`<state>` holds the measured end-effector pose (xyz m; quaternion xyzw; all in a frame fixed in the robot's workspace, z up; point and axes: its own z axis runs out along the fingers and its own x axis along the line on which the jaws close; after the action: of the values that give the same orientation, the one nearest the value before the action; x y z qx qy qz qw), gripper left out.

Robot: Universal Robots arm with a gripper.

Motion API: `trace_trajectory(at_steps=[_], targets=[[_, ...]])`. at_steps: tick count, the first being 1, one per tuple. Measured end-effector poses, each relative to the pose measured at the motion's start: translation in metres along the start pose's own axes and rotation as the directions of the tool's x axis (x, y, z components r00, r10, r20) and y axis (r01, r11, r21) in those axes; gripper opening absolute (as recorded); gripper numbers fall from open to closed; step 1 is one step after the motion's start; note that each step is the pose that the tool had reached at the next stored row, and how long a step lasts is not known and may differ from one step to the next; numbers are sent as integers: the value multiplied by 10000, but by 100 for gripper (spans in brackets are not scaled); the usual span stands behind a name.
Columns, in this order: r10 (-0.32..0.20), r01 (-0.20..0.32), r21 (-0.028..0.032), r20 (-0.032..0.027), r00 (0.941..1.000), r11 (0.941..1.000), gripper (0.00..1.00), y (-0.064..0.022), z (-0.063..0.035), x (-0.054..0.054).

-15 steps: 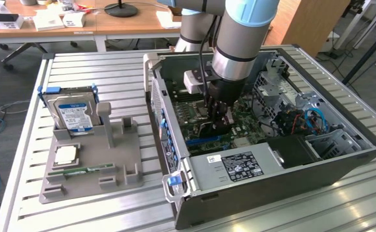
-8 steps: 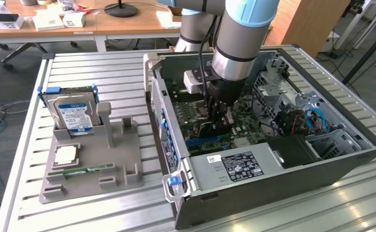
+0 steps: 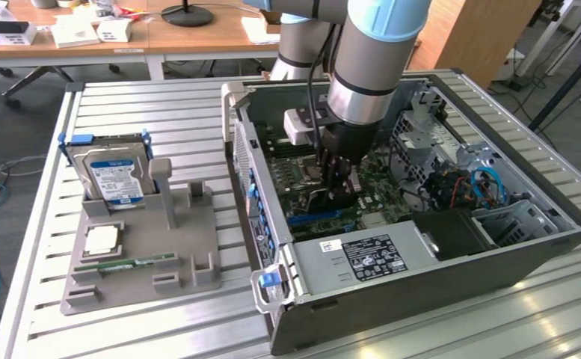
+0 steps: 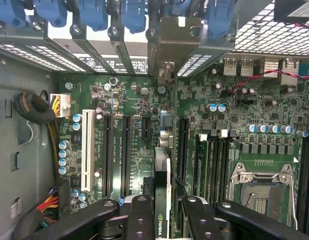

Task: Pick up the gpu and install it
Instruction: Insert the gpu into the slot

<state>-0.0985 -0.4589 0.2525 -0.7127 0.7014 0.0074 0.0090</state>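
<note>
The gpu [image 4: 162, 175] is a thin dark card seen edge-on over the green motherboard [image 4: 234, 120]. Its metal bracket [image 4: 169, 37] stands at the case's rear slot openings, beside the other slot covers. My gripper [image 4: 164, 222] is shut on the card, with one black finger [image 4: 139, 220] on each side of it. In the exterior view the gripper [image 3: 335, 183] reaches straight down inside the open computer case [image 3: 420, 288], holding the dark card [image 3: 328, 200] low over the board, among the expansion slots. I cannot tell whether the card's edge sits in a slot.
A grey holder tray [image 3: 185, 247] on the exterior view's left carries a silver hard drive [image 3: 116, 172], a processor chip [image 3: 102, 239] and a green memory stick [image 3: 120, 263]. Inside the case are a power supply [image 3: 370, 258], a white slot [image 4: 87, 150], a processor socket [image 4: 262, 192] and blue clips [image 4: 132, 12].
</note>
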Motion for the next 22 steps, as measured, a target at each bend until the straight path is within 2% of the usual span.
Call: trace_trajectory(at_steps=[4,18,22], targets=[[1,-1,9,-1,10000,10000,26,0,0,0],[-3,3,137,-3,10000,9999,26,17,-1,-1],[-2,2,148,-4,10000,9999,26,22,-1,0]])
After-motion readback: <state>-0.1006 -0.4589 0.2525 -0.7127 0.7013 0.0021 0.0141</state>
